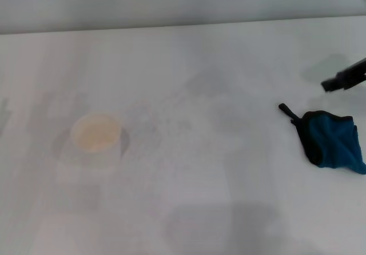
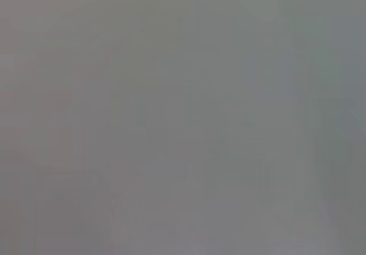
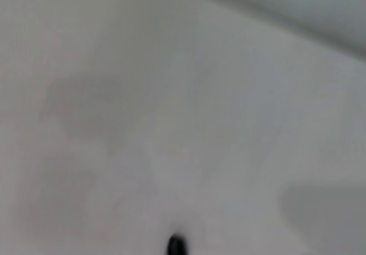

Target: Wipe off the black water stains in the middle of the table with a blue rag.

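The right gripper [image 1: 334, 83] shows only as a dark tip entering over the table's right edge, toward the far side; whether it is open or closed cannot be told. It hangs just beyond the blue rag [image 1: 333, 140] and is not touching it. The rag lies crumpled on the table [image 1: 217, 49] at the right edge, its black trim facing the middle of the table and its short black loop [image 1: 287, 112] pointing toward the far edge. A white paper cup [image 1: 96, 134] stands well apart from it, on the left half. No dark stain can be made out on the surface. The left gripper is out of sight, and the left wrist view shows only a plain grey field.
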`<state>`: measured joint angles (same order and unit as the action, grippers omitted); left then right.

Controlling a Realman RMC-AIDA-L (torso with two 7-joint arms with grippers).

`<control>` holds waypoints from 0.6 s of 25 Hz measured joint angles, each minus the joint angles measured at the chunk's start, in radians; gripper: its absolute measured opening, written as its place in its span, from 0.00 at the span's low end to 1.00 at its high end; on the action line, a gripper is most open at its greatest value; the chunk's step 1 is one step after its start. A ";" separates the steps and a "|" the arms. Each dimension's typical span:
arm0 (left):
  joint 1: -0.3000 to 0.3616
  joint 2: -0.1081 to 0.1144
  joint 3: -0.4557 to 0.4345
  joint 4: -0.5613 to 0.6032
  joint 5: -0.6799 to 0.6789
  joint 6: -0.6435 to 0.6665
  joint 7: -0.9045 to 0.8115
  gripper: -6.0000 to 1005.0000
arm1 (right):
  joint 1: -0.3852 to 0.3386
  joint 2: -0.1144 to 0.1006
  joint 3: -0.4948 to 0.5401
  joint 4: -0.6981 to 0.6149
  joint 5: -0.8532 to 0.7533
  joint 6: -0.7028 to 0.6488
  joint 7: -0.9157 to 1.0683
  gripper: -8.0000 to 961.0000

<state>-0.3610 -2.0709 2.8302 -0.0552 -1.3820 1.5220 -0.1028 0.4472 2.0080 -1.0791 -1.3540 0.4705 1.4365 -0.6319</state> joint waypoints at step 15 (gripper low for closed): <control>0.014 0.000 0.000 -0.003 -0.013 0.000 0.000 0.87 | -0.097 -0.006 0.473 0.575 0.922 -0.324 -0.837 0.47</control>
<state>-0.3473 -2.0709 2.8302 -0.0580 -1.3950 1.5216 -0.1028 0.3504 2.0018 -0.6060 -0.7793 1.3929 1.1123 -1.4689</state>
